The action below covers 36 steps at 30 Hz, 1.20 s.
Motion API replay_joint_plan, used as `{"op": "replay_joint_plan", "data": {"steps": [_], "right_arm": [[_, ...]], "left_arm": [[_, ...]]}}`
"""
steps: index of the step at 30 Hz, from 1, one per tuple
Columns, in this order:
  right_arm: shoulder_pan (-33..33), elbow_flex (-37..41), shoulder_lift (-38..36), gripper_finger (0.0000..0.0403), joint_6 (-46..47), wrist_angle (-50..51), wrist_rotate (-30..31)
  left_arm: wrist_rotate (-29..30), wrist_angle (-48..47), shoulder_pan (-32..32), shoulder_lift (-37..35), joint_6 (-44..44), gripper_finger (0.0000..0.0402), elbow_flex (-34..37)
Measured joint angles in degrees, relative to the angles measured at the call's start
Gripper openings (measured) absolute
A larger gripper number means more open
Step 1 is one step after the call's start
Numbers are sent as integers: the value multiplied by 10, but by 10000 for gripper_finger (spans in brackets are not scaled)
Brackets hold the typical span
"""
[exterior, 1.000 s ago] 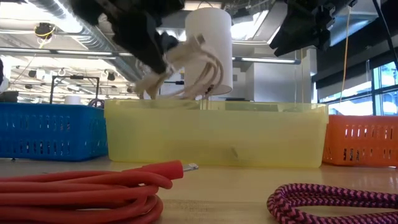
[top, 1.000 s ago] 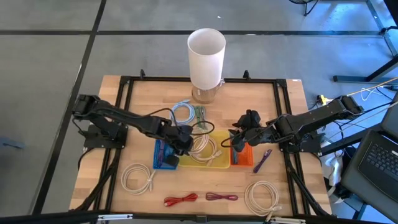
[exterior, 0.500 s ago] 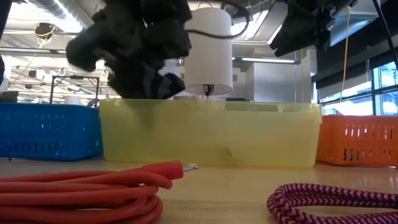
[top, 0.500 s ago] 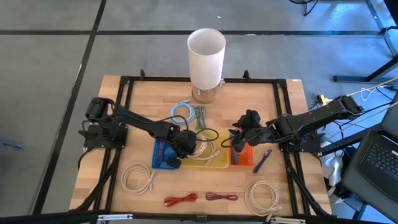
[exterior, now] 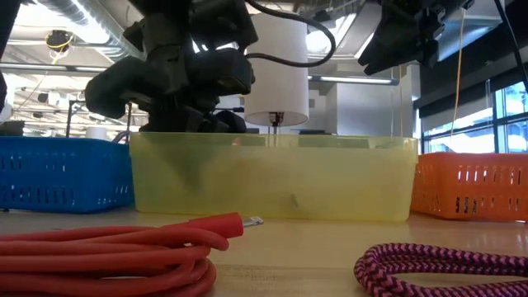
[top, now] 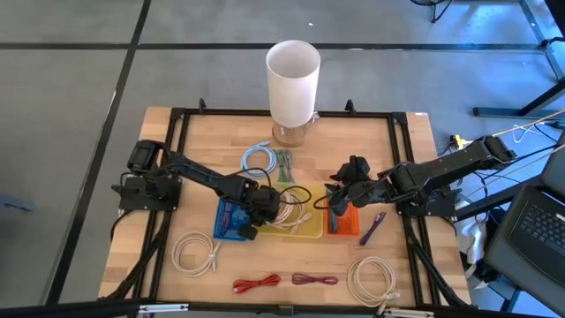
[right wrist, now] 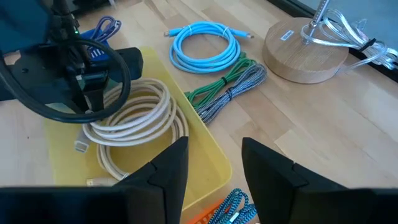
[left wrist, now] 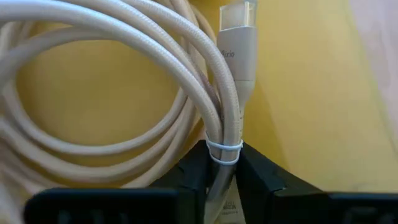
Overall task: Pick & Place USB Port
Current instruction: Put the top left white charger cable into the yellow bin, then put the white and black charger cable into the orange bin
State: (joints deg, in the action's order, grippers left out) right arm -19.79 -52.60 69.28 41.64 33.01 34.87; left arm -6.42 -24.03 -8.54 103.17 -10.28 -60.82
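A coiled cream USB cable (top: 290,208) lies inside the yellow bin (top: 305,234) at the table's middle. It also shows in the left wrist view (left wrist: 124,93) and the right wrist view (right wrist: 134,115). My left gripper (top: 262,206) is down in the bin's left part, shut on the coil. In the low view the gripper (exterior: 190,124) stands behind the bin's wall (exterior: 272,177), which hides the cable. My right gripper (top: 335,201) hovers open and empty over the border of the yellow bin and the orange bin (top: 346,221). Its fingers (right wrist: 168,168) frame the scene. My left gripper pinches the coil's bundled strands between its two fingers, at the thin tie band (left wrist: 224,148) just behind the connector plug (left wrist: 239,25). The fingers (left wrist: 196,171) come from above, slanting toward the table's right. The coil rests on the bin's floor, slack.
A blue bin (top: 231,221) adjoins the yellow bin on the left. A white cylinder (top: 293,75) on a wooden base stands at the back. A light-blue coil (top: 259,160) and a green-grey cable (top: 283,162) lie behind the bins. Cream coils (top: 196,252), red (top: 257,283) and purple (top: 372,227) cables lie in front.
My left gripper has gone down into the yellow bin with the cream coil, still shut on it. The coil hung above the bin's rim a second ago and now lies inside. The yellow bin has shifted a little.
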Motion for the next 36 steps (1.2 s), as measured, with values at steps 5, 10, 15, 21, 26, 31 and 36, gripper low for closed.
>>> {"op": "replay_joint_plan", "data": {"steps": [5,10,15,21,26,31,36], "right_arm": [[0,0,0,153,1,0,0],[0,0,0,153,1,0,-2],[0,0,0,153,1,0,-2],[-1,0,0,153,7,20,-15],[-8,0,0,153,45,61,-16],[-16,0,0,153,59,72,-13],[-9,0,2,153,76,53,14]], "left_arm": [[51,1,0,-1,11,145,1],[51,-48,0,0,41,203,-25],[49,-163,-5,0,69,223,-98],[55,-247,-20,-35,90,218,-151],[127,-243,-41,-138,122,212,-121],[300,-209,-75,-303,192,209,-37],[470,-139,-106,-465,299,209,86]]}}
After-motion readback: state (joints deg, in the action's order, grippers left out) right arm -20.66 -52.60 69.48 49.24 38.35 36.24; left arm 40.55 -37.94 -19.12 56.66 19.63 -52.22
